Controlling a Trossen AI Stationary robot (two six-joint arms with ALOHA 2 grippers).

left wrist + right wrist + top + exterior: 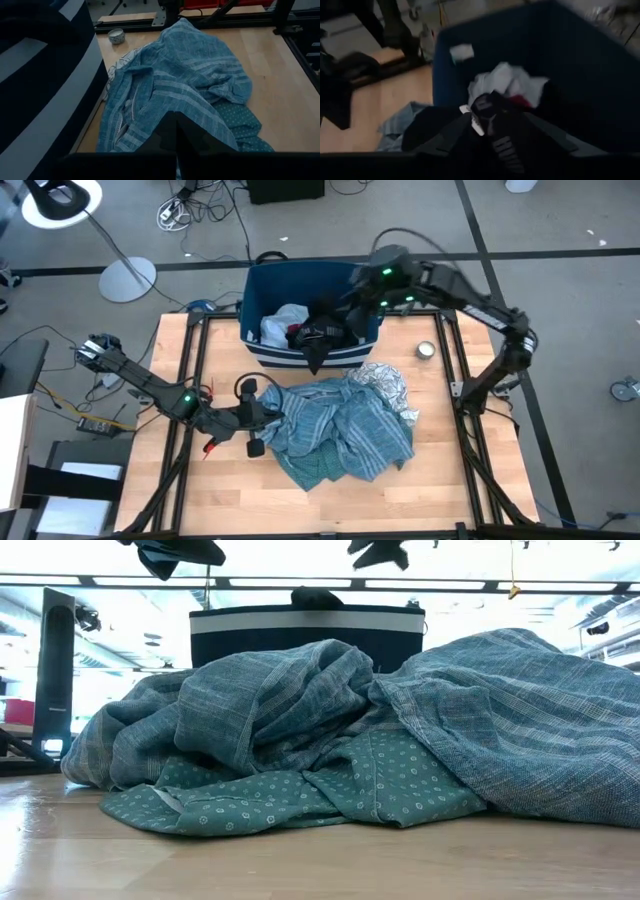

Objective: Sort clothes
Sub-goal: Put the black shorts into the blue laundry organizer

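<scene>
Now, line by line:

Right gripper [352,308]: over the dark blue bin [262,348], near its right wall. Fingers hard to read in the blur of the right wrist view; can't tell if spread or pinching anything.
Black piece [322,340]: just below the right gripper, lying in the bin w/ one end draped over the front wall toward the worktop. Contact w/ gripper: can't tell.
White cloth [283,325]: in the bin, left half, beside the black piece.
Small red piece [522,102]: a sliver only, in the bin next to the white cloth, seen in right wrist view.
Left gripper [258,417]: raised above the left edge of the pile on the worktop [470,480], fingers pressed together. Whether any cloth is caught between them: not visible.
Teal striped cloth [340,420]: biggest item, crumpled mid-worktop, in front of the bin, well below the left gripper's tip.
Dotted green cloth [400,780]: under the striped cloth, poking out at the near edge of the pile, flat on the wood.
White-and-grey patterned cloth [388,385]: at the pile's upper right, near the bin's right corner, partly tucked under the striped cloth.
Small round tin [426,350]: on the worktop, right of the bin, apart from the clothes.
</scene>
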